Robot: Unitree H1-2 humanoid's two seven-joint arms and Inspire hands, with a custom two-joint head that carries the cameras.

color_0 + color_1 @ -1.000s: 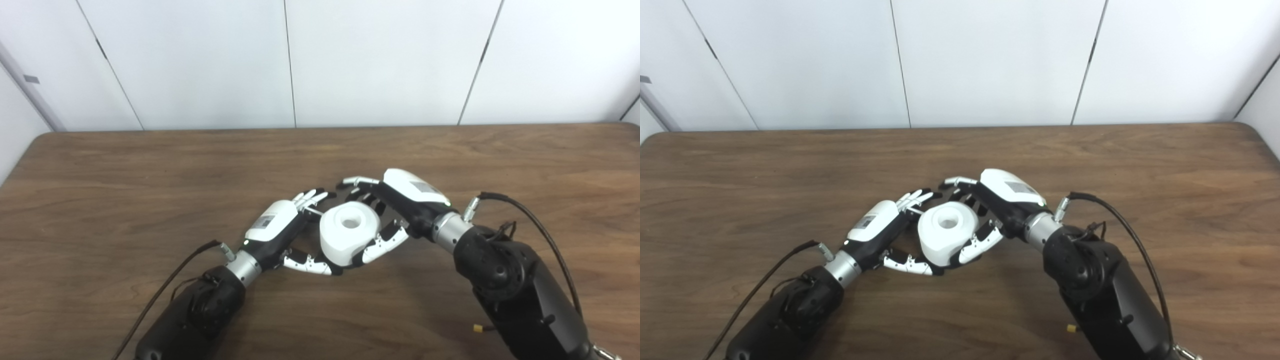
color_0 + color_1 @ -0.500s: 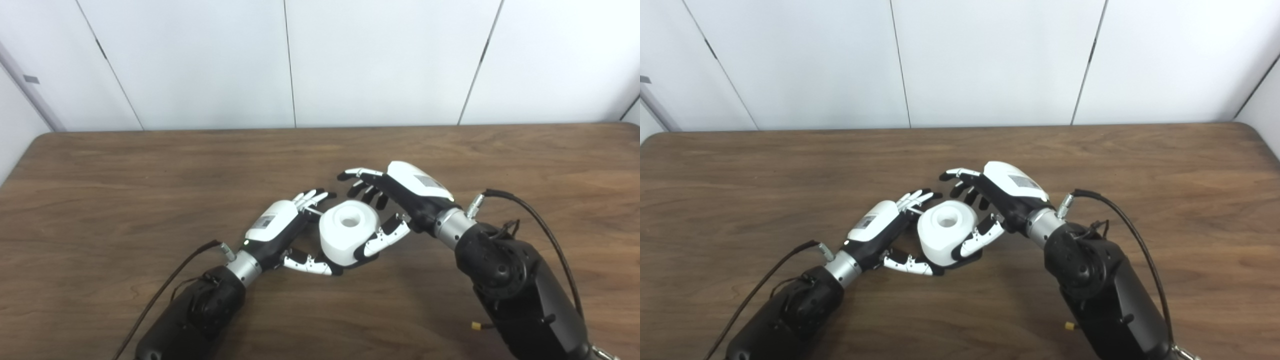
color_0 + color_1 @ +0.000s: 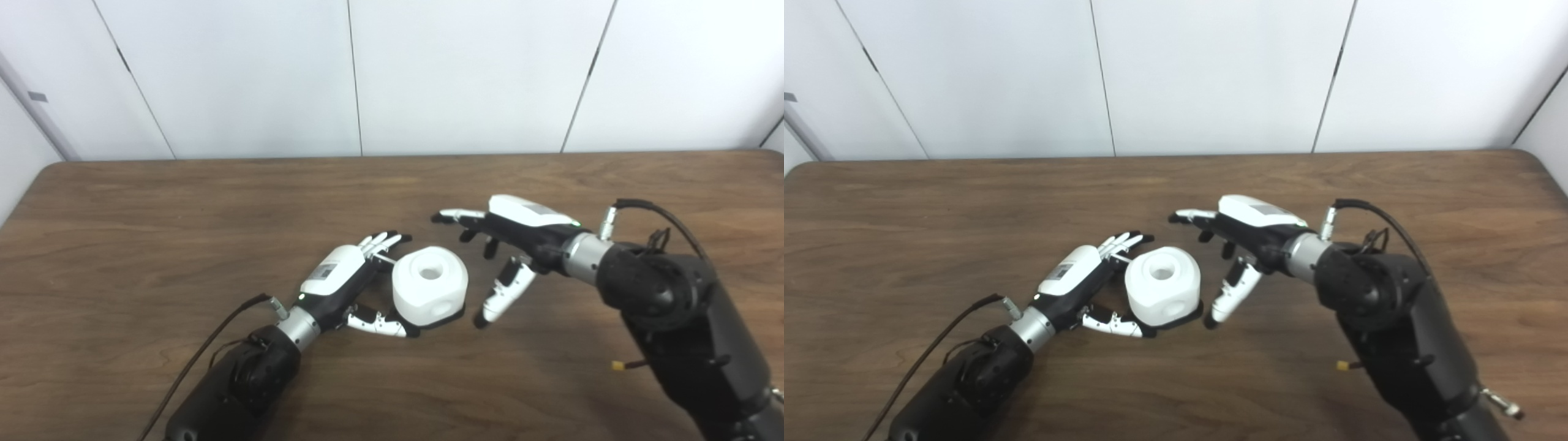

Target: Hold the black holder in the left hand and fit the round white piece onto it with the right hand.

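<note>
A: Where is the round white piece?

B: Near the middle of the table, toward its front edge. It sits on a thin black holder, of which only a dark rim shows under the piece's right side.

A: And the hands?

B: The left hand touches the piece's left side, its fingers curved around it, and seems to grip it; how firmly I cannot tell. The right hand hangs just beside it on the right, fingers spread, grasping nothing.

A: Which way does the piece point?

B: Its hole faces up, so its axis stands upright. The left hand is nearer.
</note>
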